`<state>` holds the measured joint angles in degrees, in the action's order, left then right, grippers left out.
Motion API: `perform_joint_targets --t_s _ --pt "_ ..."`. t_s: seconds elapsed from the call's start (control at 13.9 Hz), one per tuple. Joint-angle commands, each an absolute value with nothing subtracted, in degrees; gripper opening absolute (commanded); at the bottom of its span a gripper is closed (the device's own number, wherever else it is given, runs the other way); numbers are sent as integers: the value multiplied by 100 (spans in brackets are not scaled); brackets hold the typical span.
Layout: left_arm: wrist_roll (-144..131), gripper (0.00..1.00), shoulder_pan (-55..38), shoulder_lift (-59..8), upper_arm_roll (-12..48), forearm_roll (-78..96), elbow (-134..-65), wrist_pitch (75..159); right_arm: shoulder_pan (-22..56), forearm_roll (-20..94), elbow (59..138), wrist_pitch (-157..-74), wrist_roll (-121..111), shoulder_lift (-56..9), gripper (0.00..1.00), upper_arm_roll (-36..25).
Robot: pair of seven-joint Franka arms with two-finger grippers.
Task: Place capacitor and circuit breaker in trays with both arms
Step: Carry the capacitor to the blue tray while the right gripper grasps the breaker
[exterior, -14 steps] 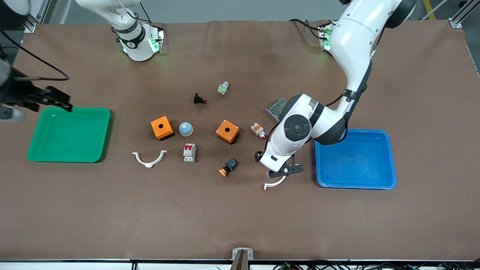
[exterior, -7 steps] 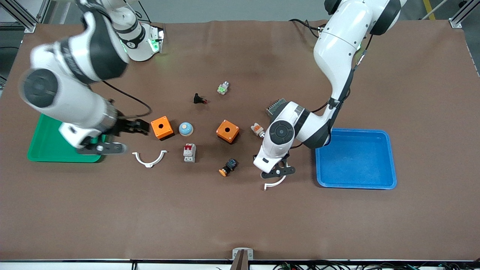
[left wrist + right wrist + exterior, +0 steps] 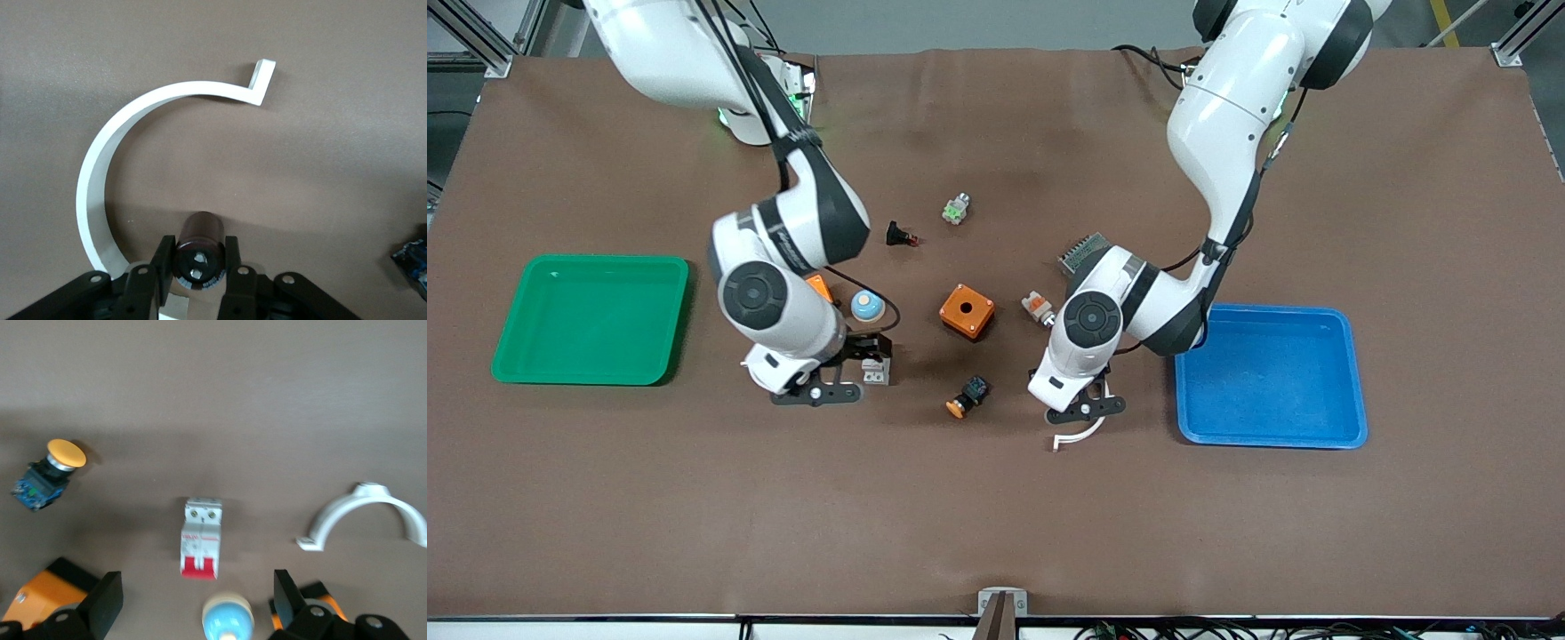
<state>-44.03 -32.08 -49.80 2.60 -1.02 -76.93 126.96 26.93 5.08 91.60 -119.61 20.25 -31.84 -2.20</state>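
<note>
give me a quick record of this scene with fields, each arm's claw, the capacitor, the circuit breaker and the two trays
left claw: shut on capacitor, beside white curved clamp
right claw: open, over circuit breaker
circuit breaker: on table, not gripped, red levers toward blue dome
green tray: right arm's end, nothing in it
blue tray: left arm's end, nothing in it

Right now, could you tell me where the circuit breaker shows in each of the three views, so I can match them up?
Front view: the circuit breaker peeks out beside the right gripper, nearer the camera than the blue dome.
Right wrist view: mid-frame, red levers toward the open fingers.
Left wrist view: not in it.
Shared landmark: the blue dome.
</note>
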Motion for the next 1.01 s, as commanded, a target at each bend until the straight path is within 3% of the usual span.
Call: perform_joint_targets --t_s 0.0,0.43,0.72,0.94 --pt "-4474 0 -3261 -4958 167 -342 -7559 12744 2830 598 9351 -12426 2083 -3409 100 -272" --pt "-3536 1 -2366 -3922 167 -835 -7821 11982 2874 589 9702 -12962 2031 -3683 96 -281" --pt "-2613 1 -1567 -3253 184 -835 -8672 11865 2848 598 9791 -13034 2021 -3683 65 -272" --pt "-2199 2 -1057 -2858 193 -844 -9690 12197 2839 589 9782 -13008 2021 -3665 39 -272"
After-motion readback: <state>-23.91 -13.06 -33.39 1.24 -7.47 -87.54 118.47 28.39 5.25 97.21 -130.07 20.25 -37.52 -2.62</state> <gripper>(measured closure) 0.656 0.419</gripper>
